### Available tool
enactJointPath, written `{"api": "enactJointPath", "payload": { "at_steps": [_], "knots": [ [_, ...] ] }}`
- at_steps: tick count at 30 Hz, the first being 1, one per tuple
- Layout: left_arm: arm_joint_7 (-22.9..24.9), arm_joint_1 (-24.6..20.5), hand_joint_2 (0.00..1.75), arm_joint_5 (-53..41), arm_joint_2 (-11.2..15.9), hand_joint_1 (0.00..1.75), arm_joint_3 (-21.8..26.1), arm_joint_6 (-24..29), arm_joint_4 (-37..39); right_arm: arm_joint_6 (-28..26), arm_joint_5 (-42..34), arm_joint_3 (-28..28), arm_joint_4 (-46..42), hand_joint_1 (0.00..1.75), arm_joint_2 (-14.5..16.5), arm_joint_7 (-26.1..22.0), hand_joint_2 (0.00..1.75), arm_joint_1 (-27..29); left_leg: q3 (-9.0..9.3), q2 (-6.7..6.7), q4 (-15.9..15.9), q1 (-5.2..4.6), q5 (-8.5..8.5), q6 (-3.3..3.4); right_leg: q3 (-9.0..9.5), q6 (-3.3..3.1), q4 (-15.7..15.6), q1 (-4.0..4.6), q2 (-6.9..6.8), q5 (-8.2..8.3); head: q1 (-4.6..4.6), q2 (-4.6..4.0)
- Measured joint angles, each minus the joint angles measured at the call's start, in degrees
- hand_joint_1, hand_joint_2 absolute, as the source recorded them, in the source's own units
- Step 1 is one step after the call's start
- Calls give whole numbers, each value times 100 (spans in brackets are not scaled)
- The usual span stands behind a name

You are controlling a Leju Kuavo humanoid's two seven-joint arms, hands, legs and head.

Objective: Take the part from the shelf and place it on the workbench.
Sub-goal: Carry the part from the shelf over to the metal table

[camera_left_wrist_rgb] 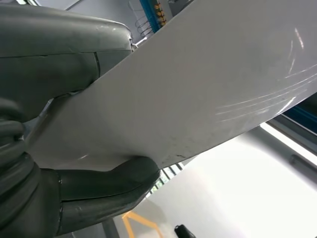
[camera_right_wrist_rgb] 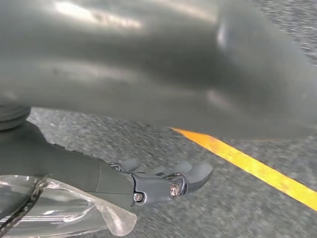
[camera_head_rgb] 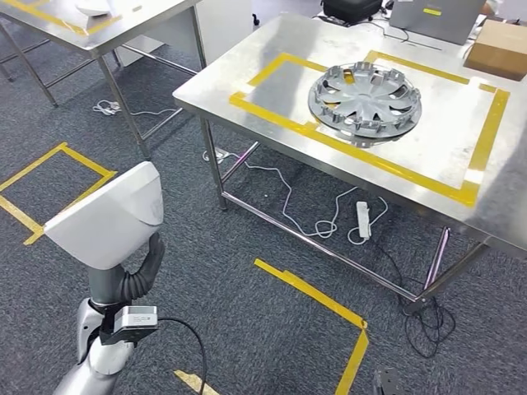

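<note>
Low at the head view's left, the left robot hand (camera_head_rgb: pixel 146 267) was clamped on the white part (camera_head_rgb: pixel 109 218), held well apart from the tabletop (camera_head_rgb: pixel 261 58) ahead-right; the right robot hand (camera_right_wrist_rgb: pixel 164 181) hung empty, fingers slightly apart.

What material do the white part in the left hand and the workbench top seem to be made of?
White part: probably painted plastic or sheet metal; smooth, semi-gloss, with faint scratches that catch the light in the left wrist view. The left hand grips its edge.
Workbench top: looks like brushed stainless steel; grey, dull reflections, bare metal legs.
</note>
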Motion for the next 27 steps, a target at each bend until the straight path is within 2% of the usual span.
{"api": "enactJointPath", "payload": {
  "at_steps": [1, 2, 5, 6, 8, 9, 10, 11, 12, 13, 15, 16, 17, 20, 21, 22, 25, 26, 27],
  "knots": [
    [-4, 4, 175, 3, 2, 175, -1, -1, 2, -1, 0, 2, 2, 0, 0, -2, 0, -6, 36, -1, -233, -10, 231, 25, 40, 35, -5, 9, 3, -82, -5, 0],
    [-6, 8, 175, 5, 4, 175, -2, -2, 4, -3, 1, 3, 4, 0, 0, -6, 0, -14, 52, -7, -362, -18, 330, 57, 96, 76, 7, 17, 6, -123, -13, 0],
    [5, -10, 175, -1, 3, 175, -2, -2, 6, -11, 11, 7, 6, 0, -1, -15, 0, -38, 200, -25, -451, -11, 271, 174, 193, 183, 93, 14, -4, -115, -7, -1],
    [8, -20, 175, -3, -1, 175, 1, -1, 5, -11, 15, 9, 7, 0, -1, -20, 0, -49, 271, -24, -461, -4, 258, 208, 106, 201, 254, 12, -6, -118, 7, -1],
    [-1, -25, 175, 0, -7, 175, 4, 0, 4, -9, 16, 20, 8, 0, 0, -27, 0, -67, 377, -22, -466, -3, 198, 249, -300, 227, 904, 7, -10, -273, 31, 0],
    [-7, -25, 175, 5, -9, 175, 4, 0, 4, -9, 13, 26, 9, 0, 0, -28, 0, -66, 415, -24, -466, -11, 150, 262, -572, 236, 1254, 7, -12, -443, 33, 0],
    [-13, -21, 175, 10, -10, 175, 4, 0, 5, -8, 9, 31, 10, 0, 1, -28, 0, -55, 460, -32, -465, -22, 98, 270, -815, 240, 1499, 9, -12, -627, 35, 0],
    [-17, -16, 175, 16, -10, 175, 4, 0, 6, -8, 5, 33, 11, 0, 0, -28, 0, -42, 520, -43, -465, -37, 39, 277, -984, 231, 1573, 17, -13, -743, 38, 0],
    [-20, -12, 175, 21, -10, 175, 4, 0, 6, -8, 2, 34, 13, 0, -1, -28, 0, -28, 596, -54, -465, -55, -23, 284, -1069, 203, 1468, 29, -13, -716, 40, 0],
    [-22, -10, 175, 22, -10, 175, 4, -1, 6, -8, 0, 35, 14, 0, -1, -29, 0, -19, 683, -61, -466, -77, -86, 288, -1076, 156, 1201, 50, -12, -512, 42, 0],
    [-35, -13, 175, 24, -10, 175, 3, -2, 12, -7, -8, 37, 21, 0, -15, -33, 0, -13, 825, -65, -471, -107, -204, 285, -1009, 14, 538, 122, -1, 172, 22, 0],
    [-43, -20, 175, 24, -12, 175, 2, -3, 17, -7, -15, 38, 26, 0, -22, -38, 0, -14, 865, -72, -473, -114, -252, 269, -967, -42, 308, 156, 13, 417, 9, 0],
    [-47, -27, 175, 23, -15, 175, 1, -4, 22, -7, -25, 39, 31, 0, -30, -44, 0, -14, 892, -83, -474, -115, -281, 248, -944, -83, 184, 183, 25, 564, -5, 0],
    [-38, -39, 175, 5, -20, 175, -1, -5, 29, -9, -43, 39, 35, 0, -25, -65, 0, -26, 952, -96, -396, -125, -284, 164, -788, -122, 41, 166, 37, 617, -15, 0],
    [-37, -46, 175, 1, -17, 175, -2, -4, 30, -6, -47, 39, 36, 0, -24, -72, 0, -36, 932, -87, -295, -125, -334, 132, -709, -135, -5, 142, 41, 614, -30, 0],
    [-37, -59, 175, 1, -15, 175, -3, -3, 32, -3, -50, 38, 36, 0, -22, -78, 0, -48, 861, -77, -114, -115, -456, 100, -630, -143, -40, 116, 51, 605, -44, 0],
    [-38, -69, 175, 9, -11, 175, -5, -2, 38, 4, -56, 37, 37, 0, -25, -79, 0, -62, 348, -59, 798, -39, -923, -17, -552, -151, -58, 81, 113, 544, -69, 0],
    [-38, -62, 175, 12, -9, 175, -6, -2, 41, 7, -56, 38, 38, 0, -25, -76, 0, -57, 217, -57, 968, -14, -952, -49, -535, -142, -55, 69, 149, 523, -70, 0],
    [-39, -57, 175, 14, -7, 175, -7, -3, 43, 11, -56, 38, 39, 0, -25, -73, 0, -51, 176, -57, 940, 9, -847, -74, -509, -126, -49, 53, 198, 501, -69, 0]
  ]
}}
